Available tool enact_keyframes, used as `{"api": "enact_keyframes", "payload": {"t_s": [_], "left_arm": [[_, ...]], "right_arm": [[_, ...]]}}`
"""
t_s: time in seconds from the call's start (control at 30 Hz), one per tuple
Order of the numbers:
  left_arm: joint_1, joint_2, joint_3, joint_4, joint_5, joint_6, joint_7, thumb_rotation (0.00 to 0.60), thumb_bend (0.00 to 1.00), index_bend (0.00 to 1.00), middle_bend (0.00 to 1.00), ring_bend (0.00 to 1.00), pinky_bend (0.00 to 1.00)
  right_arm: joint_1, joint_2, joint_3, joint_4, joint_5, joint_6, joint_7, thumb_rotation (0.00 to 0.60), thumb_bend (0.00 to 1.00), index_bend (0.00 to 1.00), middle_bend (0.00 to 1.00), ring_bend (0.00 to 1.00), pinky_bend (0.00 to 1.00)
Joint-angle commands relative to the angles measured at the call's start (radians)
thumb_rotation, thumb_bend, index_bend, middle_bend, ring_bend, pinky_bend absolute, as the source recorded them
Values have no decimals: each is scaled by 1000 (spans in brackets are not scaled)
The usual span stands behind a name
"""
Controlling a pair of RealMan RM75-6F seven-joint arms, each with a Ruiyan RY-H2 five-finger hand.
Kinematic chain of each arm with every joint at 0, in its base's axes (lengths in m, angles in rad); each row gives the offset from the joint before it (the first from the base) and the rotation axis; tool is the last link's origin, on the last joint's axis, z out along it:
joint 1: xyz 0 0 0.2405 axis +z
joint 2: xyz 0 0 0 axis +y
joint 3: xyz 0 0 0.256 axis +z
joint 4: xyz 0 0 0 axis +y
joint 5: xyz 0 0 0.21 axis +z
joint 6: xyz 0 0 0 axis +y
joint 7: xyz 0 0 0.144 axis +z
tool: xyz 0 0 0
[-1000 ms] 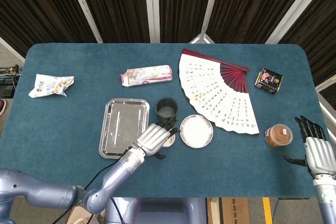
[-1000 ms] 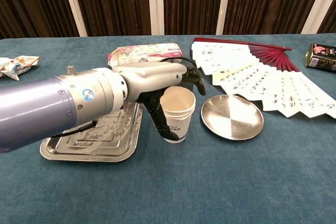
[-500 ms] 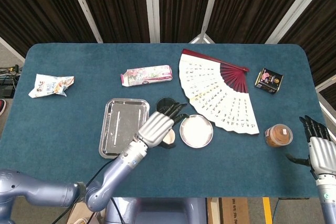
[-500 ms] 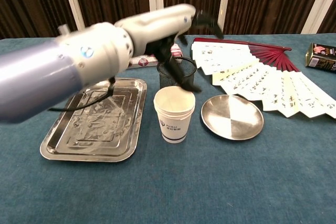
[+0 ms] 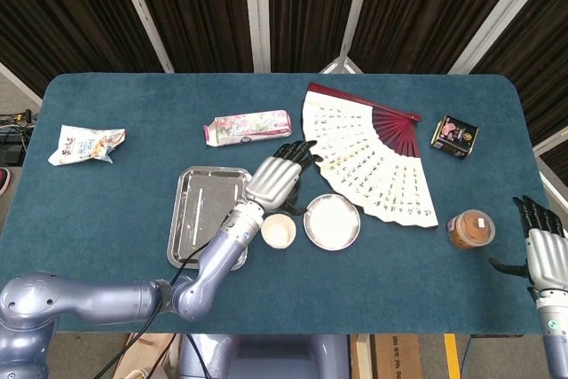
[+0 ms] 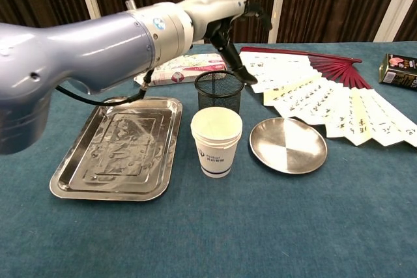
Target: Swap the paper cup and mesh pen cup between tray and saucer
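Observation:
The white paper cup [image 6: 217,142] [image 5: 278,231] stands upright on the cloth between the steel tray [image 6: 117,148] [image 5: 206,215] and the round saucer [image 6: 288,145] [image 5: 332,221]; both are bare. Just behind it the black mesh pen cup [image 6: 219,92] stands on the table. My left hand [image 6: 225,21] [image 5: 277,175] hovers above the mesh cup with its fingers spread and nothing in it, and hides most of that cup in the head view. Far off at the table's right front edge, my right hand [image 5: 543,250] is open and empty.
An open paper fan [image 5: 373,153] lies behind the saucer on the right. A pink snack pack [image 5: 248,126] lies behind the tray, a crumpled wrapper [image 5: 86,144] at the far left. A black tin [image 5: 454,136] and a brown lidded jar [image 5: 469,229] sit near the right hand.
My left hand has let go of the paper cup, risen and moved back over the mesh pen cup. The paper cup stays where it was. The right hand has drifted slightly to the right.

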Motion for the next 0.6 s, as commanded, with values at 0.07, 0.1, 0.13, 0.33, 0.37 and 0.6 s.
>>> {"api": "enact_keyframes", "payload": {"t_s": [0.07,0.1,0.13,0.33,0.37,0.6], "left_arm": [[-18,-15,19,91,-26,-41,-25,600,0,191,0,0,61],[-19,-17,22,103,-25,-42,-29,600,0,191,0,0,60],[-19,-19,28,119,-22,-44,-33,600,0,191,0,0,59],[-16,-25,63,148,-8,-47,-44,600,0,190,0,0,57],[-16,-23,68,145,-12,-49,-40,600,0,190,0,0,57],[-18,-23,100,155,-27,-64,-28,600,0,187,0,0,50]], "right_arm": [[1,-2,0,-3,-1,-6,-3,600,0,0,0,0,0],[1,-2,-1,-3,-1,-7,-3,600,0,0,0,0,0],[1,-2,-1,-3,-2,-9,-4,600,0,0,0,0,0],[1,-3,1,-4,-5,-10,-6,600,0,0,0,0,0],[1,-3,1,-4,-5,-10,-6,600,0,0,0,0,0],[-2,-1,2,-9,-11,-7,-8,600,0,0,0,0,0]]}}
